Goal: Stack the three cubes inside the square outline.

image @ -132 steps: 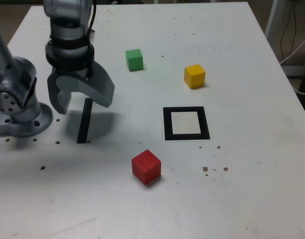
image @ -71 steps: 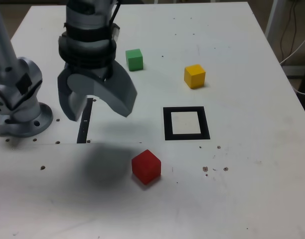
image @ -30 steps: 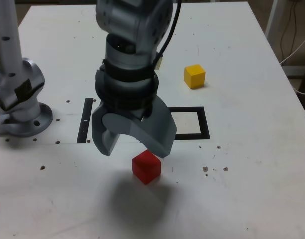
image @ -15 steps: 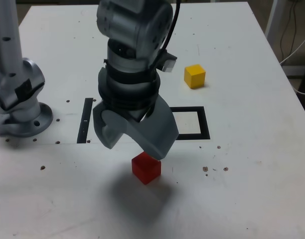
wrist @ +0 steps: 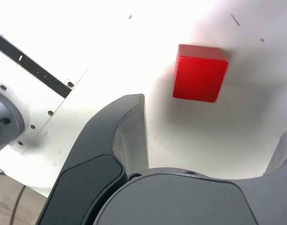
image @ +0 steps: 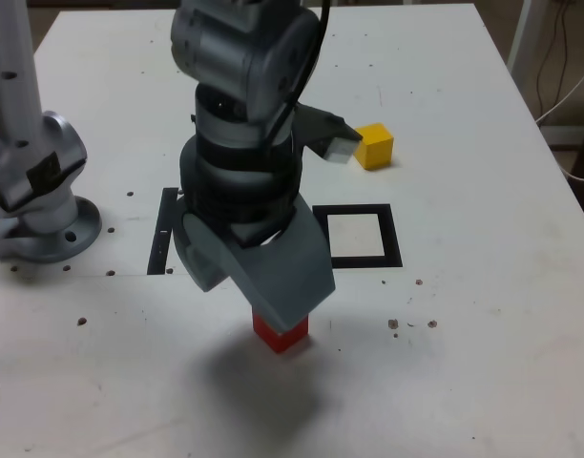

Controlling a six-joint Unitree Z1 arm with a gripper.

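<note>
Red cube, exterior view: red cube (image: 281,331) sits on the table (image: 483,315) at the near side, mostly hidden under the gripper (image: 259,286), only its lower part peeking out.
Gripper, exterior view: hanging right over the cube, jaws spread wide, nothing in them.
Square outline, exterior view: square outline (image: 390,235) is just beyond the cube toward the far right, centre bare, its left part covered by the arm.
Other cubes, exterior view: yellow cube (image: 375,145) is further back on the right; can't see the green one at all.
Wrist view: cube (wrist: 200,72) lies on the table ahead of the open fingers (wrist: 129,136), between their lines but not touching either.
Key relation: cube is below and slightly forward of the fingertips, so I'd guess it's a straight drop to straddle it, then close.
</note>
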